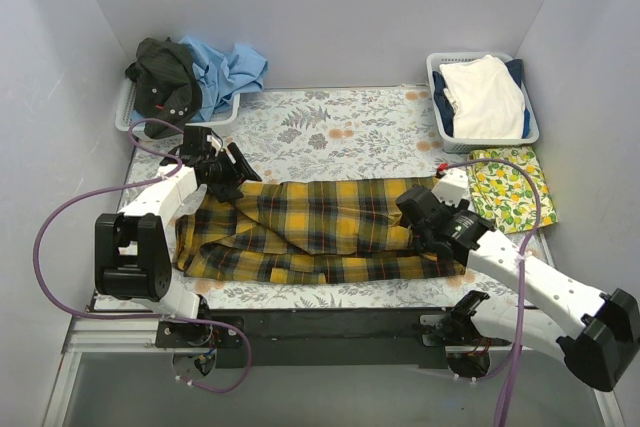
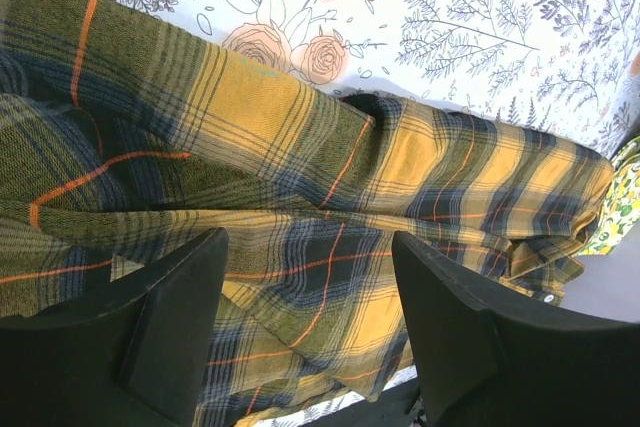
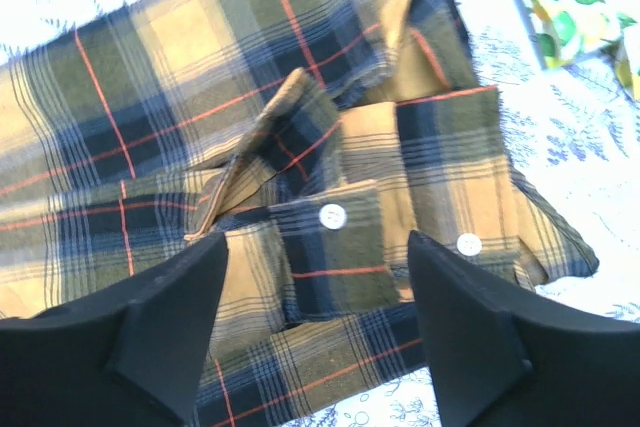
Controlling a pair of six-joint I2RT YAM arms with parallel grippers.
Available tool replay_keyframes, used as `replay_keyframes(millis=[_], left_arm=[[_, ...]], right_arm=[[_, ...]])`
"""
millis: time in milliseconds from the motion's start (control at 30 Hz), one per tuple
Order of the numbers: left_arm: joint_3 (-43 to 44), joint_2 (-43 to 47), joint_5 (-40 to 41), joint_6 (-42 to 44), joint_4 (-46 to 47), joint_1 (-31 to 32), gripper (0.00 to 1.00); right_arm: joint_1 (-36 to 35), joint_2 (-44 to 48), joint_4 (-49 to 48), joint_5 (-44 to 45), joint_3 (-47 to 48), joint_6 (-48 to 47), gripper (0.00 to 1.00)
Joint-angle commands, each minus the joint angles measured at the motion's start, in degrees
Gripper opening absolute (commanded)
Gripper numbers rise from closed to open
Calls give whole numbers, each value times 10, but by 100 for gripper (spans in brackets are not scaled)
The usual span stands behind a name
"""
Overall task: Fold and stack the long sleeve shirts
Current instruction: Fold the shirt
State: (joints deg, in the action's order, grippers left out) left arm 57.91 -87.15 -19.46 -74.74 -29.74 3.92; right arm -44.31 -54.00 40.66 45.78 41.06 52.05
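- The plaid shirt (image 1: 320,227) lies as a long strip along the near edge of the surface (image 1: 340,127), sleeves folded inward, probably ready for cross-folding.
- The left hand (image 1: 218,169) is spread wide and empty over the shirt's left end.
- The right hand (image 1: 418,205) is equally open, gripping nothing, above a buttoned cuff (image 3: 335,237) at the right end.

a lab test cell: plain grey walls (image 1: 90,17) box in the table (image 1: 330,122).

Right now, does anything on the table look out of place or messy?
Yes. The dark shirt and blue shirt are heaped in the back-left basket, spilling over its rim, not folded. The plaid shirt in the middle lies rumpled, cuffs bunched at its right end. Nothing looks damaged.
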Motion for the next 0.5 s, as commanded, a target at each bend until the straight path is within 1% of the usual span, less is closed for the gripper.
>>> replay_keyframes(millis=[0,33,100,167,333,467], left_arm=[[21,-3,3,10,-1,2,66],[20,-3,4,11,-1,2,66],[20,-4,4,13,-2,2,66],[21,-4,4,14,-3,2,66],[20,-3,6,14,-4,2,66],[20,-4,7,14,-5,2,66]], right_arm=[[10,-46,-45,-31,37,-54,82],[26,-51,-58,-45,32,-62,84],[46,-61,-86,-91,28,-83,84],[82,-78,-98,-126,28,-105,84],[133,-114,-122,-146,47,-162,84],[163,-160,-130,-176,69,-192,84]])
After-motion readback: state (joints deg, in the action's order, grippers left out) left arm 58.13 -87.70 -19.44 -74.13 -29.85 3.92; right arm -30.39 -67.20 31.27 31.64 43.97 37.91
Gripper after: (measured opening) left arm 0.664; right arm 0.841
